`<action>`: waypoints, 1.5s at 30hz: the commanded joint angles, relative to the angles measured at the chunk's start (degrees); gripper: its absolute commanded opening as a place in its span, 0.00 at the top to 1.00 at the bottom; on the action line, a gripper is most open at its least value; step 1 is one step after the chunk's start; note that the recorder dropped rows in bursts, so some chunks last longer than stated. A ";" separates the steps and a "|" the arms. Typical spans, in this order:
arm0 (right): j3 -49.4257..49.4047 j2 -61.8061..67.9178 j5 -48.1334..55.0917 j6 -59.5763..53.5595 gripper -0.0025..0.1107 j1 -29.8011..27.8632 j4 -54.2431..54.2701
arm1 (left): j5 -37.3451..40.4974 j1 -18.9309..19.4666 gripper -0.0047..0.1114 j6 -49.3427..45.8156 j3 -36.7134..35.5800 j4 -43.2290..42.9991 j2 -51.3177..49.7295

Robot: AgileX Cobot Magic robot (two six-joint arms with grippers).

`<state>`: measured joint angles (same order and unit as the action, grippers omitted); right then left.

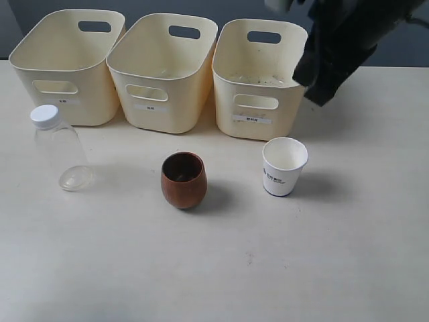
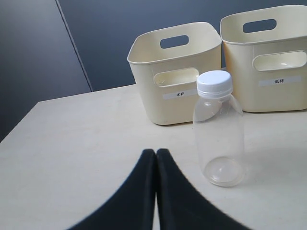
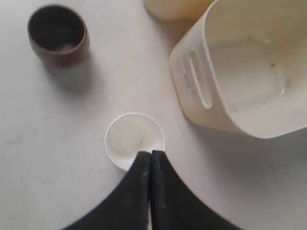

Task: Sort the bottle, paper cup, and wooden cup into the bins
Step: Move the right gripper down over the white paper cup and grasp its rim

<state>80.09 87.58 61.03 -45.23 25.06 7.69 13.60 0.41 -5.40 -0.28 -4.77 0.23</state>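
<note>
The clear bottle (image 1: pixel 57 151) with a white cap stands upright at the left of the table, in front of the left bin (image 1: pixel 67 64). The reddish-brown wooden cup (image 1: pixel 183 180) stands in the middle and the white paper cup (image 1: pixel 284 166) to its right, both upright. My left gripper (image 2: pixel 156 152) is shut and empty, low over the table, a little short of the bottle (image 2: pixel 218 129). My right gripper (image 3: pixel 150 154) is shut and empty, hovering high above the paper cup (image 3: pixel 132 139); the wooden cup (image 3: pixel 58 34) shows beyond it. The left gripper is outside the exterior view.
Three cream-yellow bins line the back: left, middle (image 1: pixel 163 67) and right (image 1: pixel 258 74), all looking empty. The dark right arm (image 1: pixel 335 54) hangs above the right bin's right side. A dark wall (image 2: pixel 72 43) stands behind the table.
</note>
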 commanded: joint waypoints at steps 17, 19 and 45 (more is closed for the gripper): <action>0.20 16.67 3.99 7.73 0.98 5.22 -6.04 | -0.29 -0.68 0.96 0.30 0.28 0.15 -0.23; 0.20 17.52 4.30 8.30 0.98 5.22 -6.04 | -0.29 -0.68 0.96 0.30 0.28 0.15 -0.23; 0.20 24.68 -0.38 11.21 0.52 5.22 -6.29 | -0.29 -0.68 0.96 0.30 0.28 0.15 -0.23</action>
<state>80.09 111.61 61.04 -34.05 30.23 1.74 13.60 0.41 -5.40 -0.28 -4.77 0.23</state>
